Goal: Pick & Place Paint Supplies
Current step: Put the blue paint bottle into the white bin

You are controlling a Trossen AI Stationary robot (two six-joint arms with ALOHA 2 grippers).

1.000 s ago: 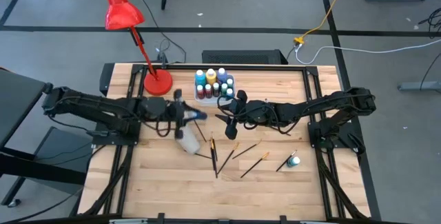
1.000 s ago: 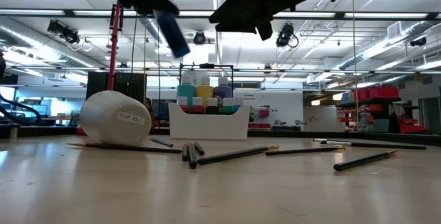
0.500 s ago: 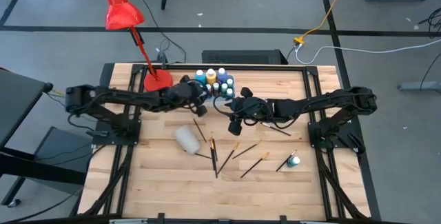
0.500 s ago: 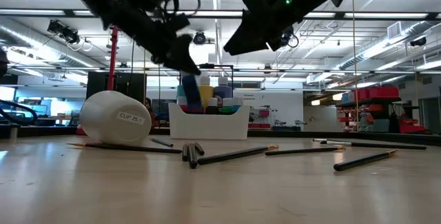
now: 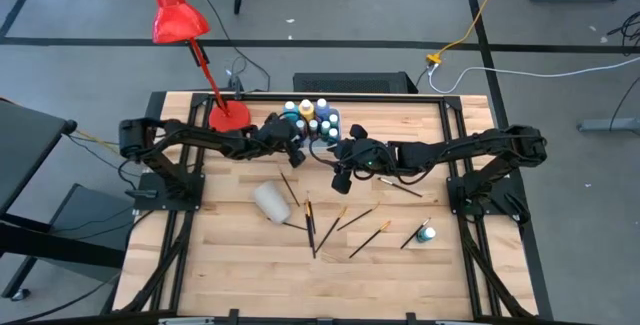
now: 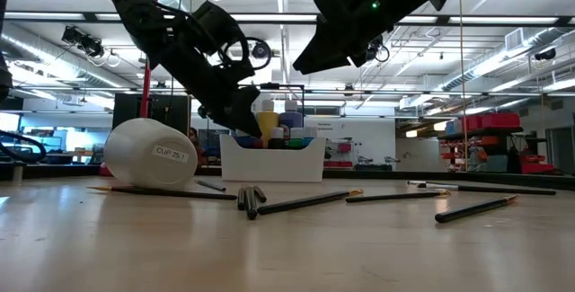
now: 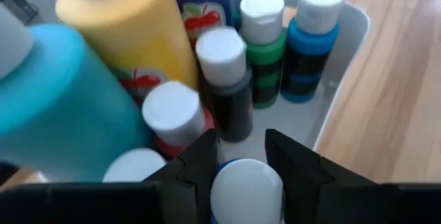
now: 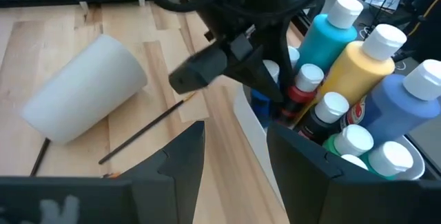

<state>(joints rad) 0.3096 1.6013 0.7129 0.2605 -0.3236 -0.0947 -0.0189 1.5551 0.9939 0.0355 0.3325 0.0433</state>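
High: left gripper (image 5: 291,143) was over the white caddy (image 5: 330,135), right gripper (image 5: 341,165) just beside, parked clear.
Low: blue bottle (image 6: 243,127) looked tilted, probably cap-up.
Left wrist: fingers (image 7: 200,162) clamped that bottle for insertion.
Right wrist: jaws open, empty.

The table (image 5: 240,255) was pale, matt wood; the caddy (image 7: 344,58) and bottle caps (image 7: 220,48) were smooth white plastic.
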